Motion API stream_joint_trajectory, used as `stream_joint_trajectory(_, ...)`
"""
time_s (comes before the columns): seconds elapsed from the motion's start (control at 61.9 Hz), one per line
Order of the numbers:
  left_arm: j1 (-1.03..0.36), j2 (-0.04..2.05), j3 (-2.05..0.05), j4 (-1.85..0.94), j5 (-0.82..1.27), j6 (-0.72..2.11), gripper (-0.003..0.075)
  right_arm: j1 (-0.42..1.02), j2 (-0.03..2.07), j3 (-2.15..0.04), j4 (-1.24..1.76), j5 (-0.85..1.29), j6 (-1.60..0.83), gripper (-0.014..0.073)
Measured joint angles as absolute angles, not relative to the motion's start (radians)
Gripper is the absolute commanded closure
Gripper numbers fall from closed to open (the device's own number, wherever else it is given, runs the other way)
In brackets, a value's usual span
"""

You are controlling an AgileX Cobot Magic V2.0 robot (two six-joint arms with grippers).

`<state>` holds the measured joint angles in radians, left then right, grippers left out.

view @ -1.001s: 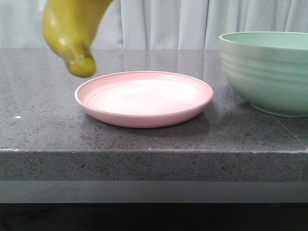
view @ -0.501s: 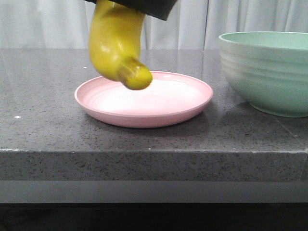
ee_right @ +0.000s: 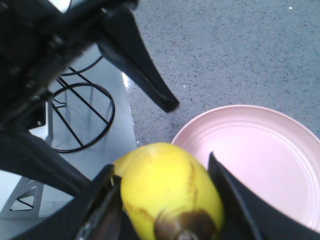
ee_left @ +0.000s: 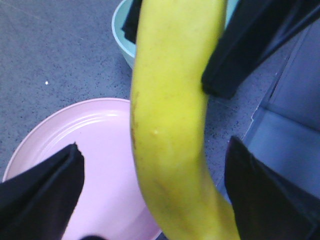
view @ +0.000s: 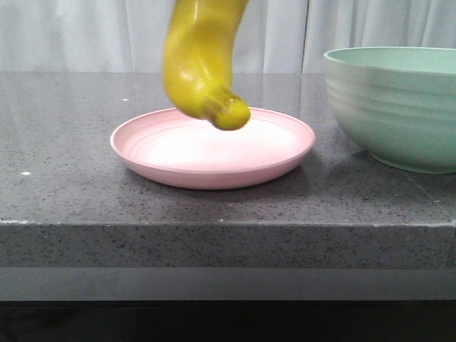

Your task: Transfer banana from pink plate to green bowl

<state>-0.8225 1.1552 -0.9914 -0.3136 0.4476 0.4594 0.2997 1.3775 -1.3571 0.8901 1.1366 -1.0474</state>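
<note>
- The short, curved, glossy yellow banana (view: pixel 203 64) hangs in the air with its darker tip pointing down. It is above the middle of the round, shallow pale-pink plate (view: pixel 214 174) and clear of it, so the plate holds nothing.
- The right gripper (ee_right: pixel 162 172) is the one carrying it. In the right wrist view its two black fingers (ee_right: pixel 102 210) press against either flank of the fruit, so the jaws are pinching the banana across its width.
- The left gripper (ee_left: pixel 154 146) sits around the same fruit with its jaws spread wide. The banana runs through the gap, and daylight shows on both sides, so neither finger seems to touch it.
- Why both at once? My reading is that the near-upright hang comes from the right arm gripping across the body — that leaves the lower end free to swing. The open left jaws bracket the banana without bearing any of its weight.
- The large, deep mint-green ribbed bowl (view: pixel 392 121) stands on the speckled grey stone table (view: pixel 71 192), to the right of the plate and near it but not touching (only its left part is in view).
- The banana hangs clear of the plate — what remains is the carry rightward over the bowl's tall rim, then the release. The banana sits lower than that rim in the front view, so it probably needs more height first.
</note>
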Motion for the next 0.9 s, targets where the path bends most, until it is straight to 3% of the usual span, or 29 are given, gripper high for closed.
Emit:
stream_joint_trajectory(0.307, -0.823, 1.034, -0.993, -0.298, 0.443, 0.459, 0.0157, 0.288, 1.378, -1.362, 0.852, 1.12, -0.999, 0.0308)
stream_joint_trajectory(0.711, -0.762, 0.877, -0.994, -0.251, 0.445, 0.459, 0.0157, 0.13, 1.354, -1.648, 0.497, 1.254, -0.511, 0.0308)
stream_joint_trajectory(0.905, -0.74, 0.869, -0.994, -0.251, 0.447, 0.459, 0.0157, 0.061, 1.352, -1.676, 0.333, 1.264, -0.412, 0.0308)
